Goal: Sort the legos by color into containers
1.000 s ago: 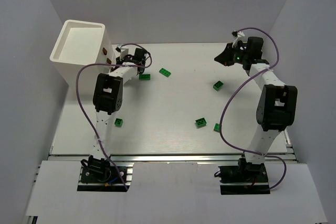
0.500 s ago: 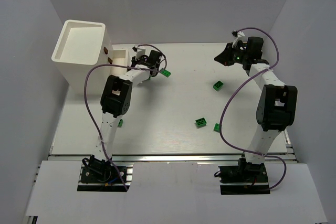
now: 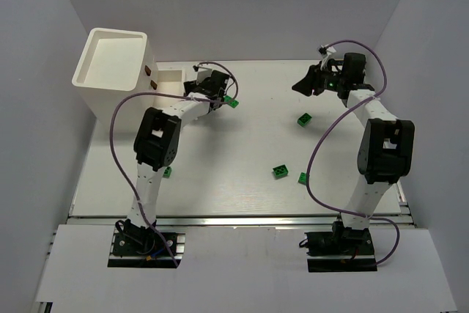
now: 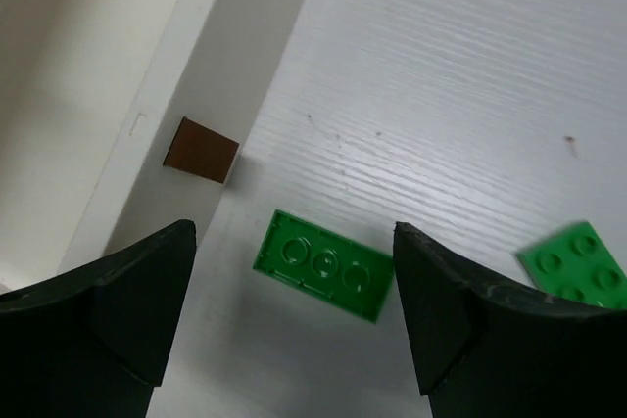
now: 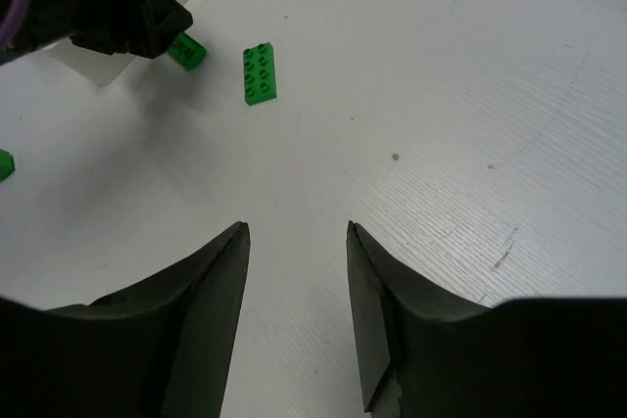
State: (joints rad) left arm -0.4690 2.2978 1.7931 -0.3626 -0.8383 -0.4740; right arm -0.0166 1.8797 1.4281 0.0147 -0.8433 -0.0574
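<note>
Green lego brick (image 4: 323,264) beside the white tray (image 4: 245,66) sits between the wide-spread fingers (image 4: 118,310) of the left gripper (image 4: 294,276), which likely must lower and close next, while the right gripper (image 5: 297,242) hovers half-parted and empty.

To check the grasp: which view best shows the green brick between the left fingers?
Left wrist: the green brick lies whole, close, between the fingers. From above the arm covers it; right wrist shows it small, far.

Table (image 3: 220,181): white, finely ribbed surface, a few small dark specks (image 5: 394,156) toward the far side;
Walls (image 3: 242,5): plain pale grey, at left, right and far;
Rail (image 3: 242,219): metal strip along near edge;
Panel (image 3: 242,269): white, nearest
</note>
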